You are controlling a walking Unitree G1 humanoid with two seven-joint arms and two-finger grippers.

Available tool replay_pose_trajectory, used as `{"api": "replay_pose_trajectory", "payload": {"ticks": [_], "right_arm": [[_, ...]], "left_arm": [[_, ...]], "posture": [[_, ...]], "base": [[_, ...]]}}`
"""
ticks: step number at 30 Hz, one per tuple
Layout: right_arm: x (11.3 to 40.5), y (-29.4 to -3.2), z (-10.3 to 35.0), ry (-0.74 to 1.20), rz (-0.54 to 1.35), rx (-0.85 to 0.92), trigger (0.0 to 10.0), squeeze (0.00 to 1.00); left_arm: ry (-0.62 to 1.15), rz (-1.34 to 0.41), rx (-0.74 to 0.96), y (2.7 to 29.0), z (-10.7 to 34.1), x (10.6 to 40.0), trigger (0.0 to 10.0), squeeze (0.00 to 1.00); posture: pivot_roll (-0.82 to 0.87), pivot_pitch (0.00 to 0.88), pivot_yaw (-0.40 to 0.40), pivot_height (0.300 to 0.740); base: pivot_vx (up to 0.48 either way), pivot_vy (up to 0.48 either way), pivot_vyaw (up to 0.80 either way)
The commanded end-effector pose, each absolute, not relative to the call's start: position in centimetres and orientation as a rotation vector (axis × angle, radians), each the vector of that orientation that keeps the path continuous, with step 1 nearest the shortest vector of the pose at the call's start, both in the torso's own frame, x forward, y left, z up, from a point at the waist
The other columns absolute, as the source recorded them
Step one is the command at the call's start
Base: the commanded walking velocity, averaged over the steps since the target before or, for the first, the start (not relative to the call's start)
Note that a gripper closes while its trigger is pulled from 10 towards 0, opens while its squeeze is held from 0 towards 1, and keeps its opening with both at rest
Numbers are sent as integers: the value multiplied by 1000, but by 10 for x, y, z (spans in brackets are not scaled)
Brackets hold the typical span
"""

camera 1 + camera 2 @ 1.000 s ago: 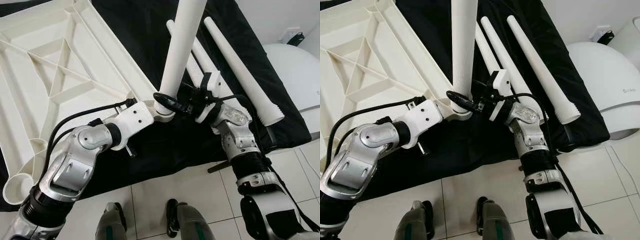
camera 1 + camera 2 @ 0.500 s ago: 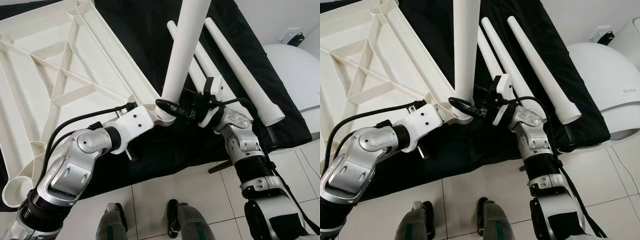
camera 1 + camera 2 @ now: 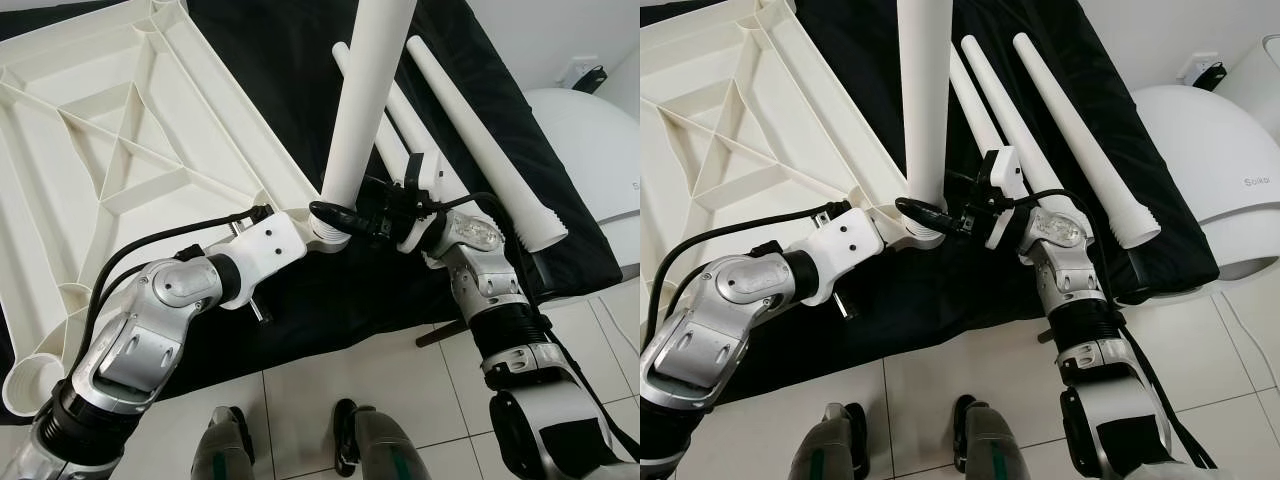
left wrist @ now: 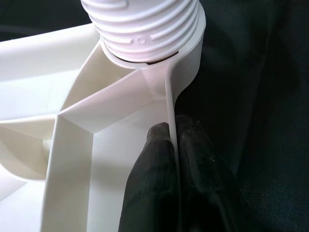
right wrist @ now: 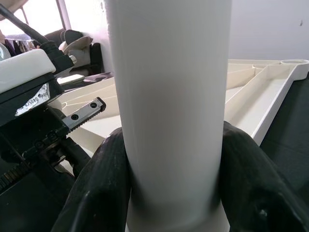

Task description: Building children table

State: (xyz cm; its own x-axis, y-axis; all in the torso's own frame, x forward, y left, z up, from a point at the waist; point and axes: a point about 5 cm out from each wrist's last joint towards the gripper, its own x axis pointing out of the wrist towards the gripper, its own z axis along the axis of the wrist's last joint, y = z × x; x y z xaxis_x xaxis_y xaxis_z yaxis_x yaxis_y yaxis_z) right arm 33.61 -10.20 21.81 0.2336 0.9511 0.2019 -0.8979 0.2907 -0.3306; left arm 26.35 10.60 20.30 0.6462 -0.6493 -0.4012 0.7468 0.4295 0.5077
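The white tabletop (image 3: 120, 170) lies upside down on a black cloth (image 3: 290, 60), ribs facing up. A white table leg (image 3: 362, 110) stands nearly upright in the tabletop's near corner socket (image 4: 188, 58), its threaded end (image 4: 145, 24) partly showing above the socket. My right gripper (image 5: 174, 145) is shut on the leg just above its base, one black finger (image 5: 104, 183) on each side. My left gripper (image 4: 173, 126) is shut on the thin rim wall of the tabletop, right beside the socket. Three more white legs (image 3: 1080, 130) lie on the cloth behind.
A white rounded appliance (image 3: 600, 140) stands at the right, close to the cloth's edge. A plug sits in a wall socket (image 3: 588, 72) behind it. White tiled floor (image 3: 330, 385) and my own feet (image 3: 360, 445) are below the arms.
The upright leg leaned slightly right, then came back. My right forearm shifted a little with it. Both grippers keep the same hold.
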Motion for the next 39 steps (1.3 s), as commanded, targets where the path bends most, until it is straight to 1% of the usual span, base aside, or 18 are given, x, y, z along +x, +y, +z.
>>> {"api": "replay_pose_trajectory", "payload": {"ticks": [1, 17, 32, 39], "right_arm": [[334, -99, 192, -271, 1326, -142, 10000, 0], [335, -98, 190, -275, 1326, -147, 10000, 0], [331, -107, 188, -294, 1238, -107, 10000, 0], [326, -109, 188, -316, 1193, -92, 10000, 0]], "left_arm": [[293, -905, 712, 109, 176, 258, 10000, 0], [287, -904, 715, 108, 177, 258, 10000, 0], [278, -894, 712, 108, 178, 260, 10000, 0], [277, -890, 709, 108, 179, 261, 10000, 0]], "posture": [[82, 288, -39, 740], [86, 272, -37, 740], [73, 280, -34, 740], [64, 286, -31, 740]], "base": [[0, 0, 0], [0, 0, 0], [0, 0, 0], [0, 0, 0]]}}
